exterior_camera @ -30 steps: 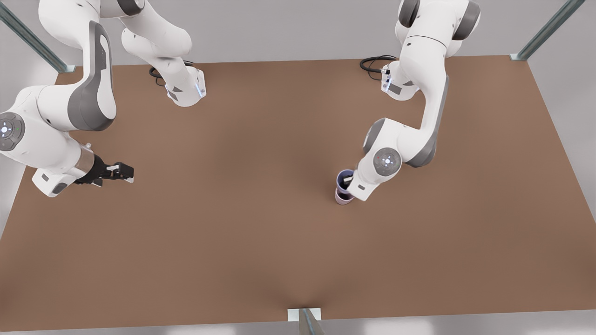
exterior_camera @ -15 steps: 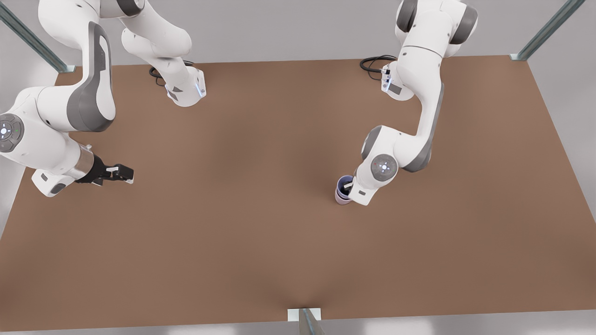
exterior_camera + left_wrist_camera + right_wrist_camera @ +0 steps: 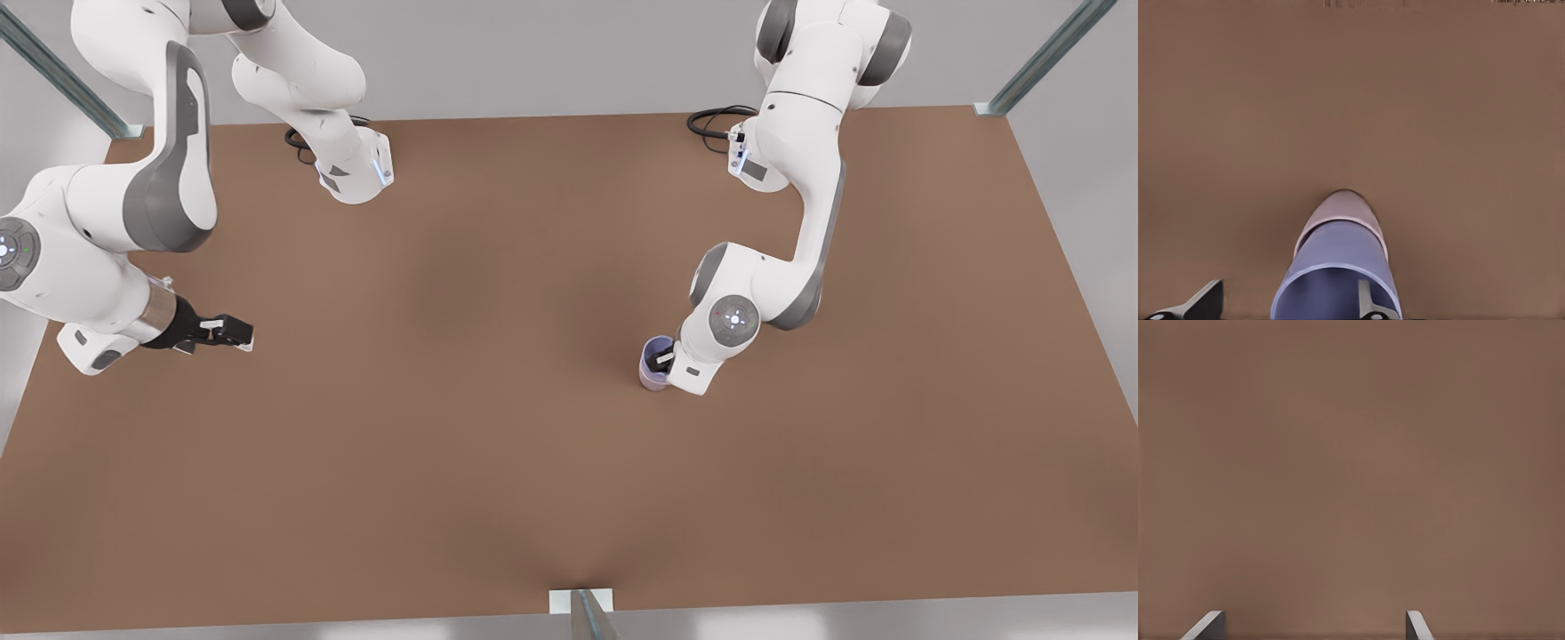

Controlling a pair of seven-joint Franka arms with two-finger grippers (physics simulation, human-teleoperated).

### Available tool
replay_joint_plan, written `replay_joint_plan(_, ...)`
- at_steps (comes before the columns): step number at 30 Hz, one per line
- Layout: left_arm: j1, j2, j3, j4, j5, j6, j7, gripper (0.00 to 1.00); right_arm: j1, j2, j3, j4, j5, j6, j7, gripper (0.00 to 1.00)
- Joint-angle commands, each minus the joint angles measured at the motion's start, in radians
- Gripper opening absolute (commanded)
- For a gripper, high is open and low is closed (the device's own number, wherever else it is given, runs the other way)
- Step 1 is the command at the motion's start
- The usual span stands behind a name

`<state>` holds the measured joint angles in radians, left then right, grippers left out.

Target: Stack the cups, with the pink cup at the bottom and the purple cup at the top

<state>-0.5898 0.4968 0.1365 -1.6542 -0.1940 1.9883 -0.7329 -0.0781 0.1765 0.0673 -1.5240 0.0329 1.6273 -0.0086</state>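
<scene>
The purple cup [image 3: 1338,257] sits nested upright inside the pink cup [image 3: 1341,207], whose rim shows just below it. In the front view the purple cup [image 3: 655,348] and pink cup [image 3: 650,382] stand right of the table's centre. My left gripper [image 3: 1285,303] is open and straddles the purple cup's wall, one finger inside the cup and one outside, clear of the wall. From the front, the left gripper [image 3: 662,360] is at the cup's mouth. My right gripper [image 3: 240,335] waits open over bare table at the front view's left.
The brown table [image 3: 462,444] stretches wide around the stack. Both arm bases [image 3: 356,173] stand along the far edge with black cables [image 3: 711,120]. Metal frame posts [image 3: 587,613] rise at the near edge and far corners.
The left arm came down and the purple cup sank deeper into the pink cup. The right arm drifted very slightly.
</scene>
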Motion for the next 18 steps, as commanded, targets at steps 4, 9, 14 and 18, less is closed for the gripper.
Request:
replay_joint_plan(4,0.001,-0.001,0.0,0.001,0.007,-0.002,-0.034,1.0,0.001,0.0,0.0,-0.005,0.005,0.008,0.016,1.0)
replay_joint_plan(9,0.021,-0.041,0.002,0.002,0.013,-0.06,0.007,1.0,0.001,0.0,0.0,-0.005,0.005,0.009,0.016,1.0)
replay_joint_plan(14,0.062,-0.211,0.166,0.128,0.108,-0.477,0.528,1.0,0.001,0.0,0.0,-0.007,0.005,0.008,0.016,1.0)
replay_joint_plan(18,0.235,-0.287,0.16,0.247,0.13,-0.569,0.692,1.0,0.001,0.0,0.0,-0.007,0.005,0.008,0.016,1.0)
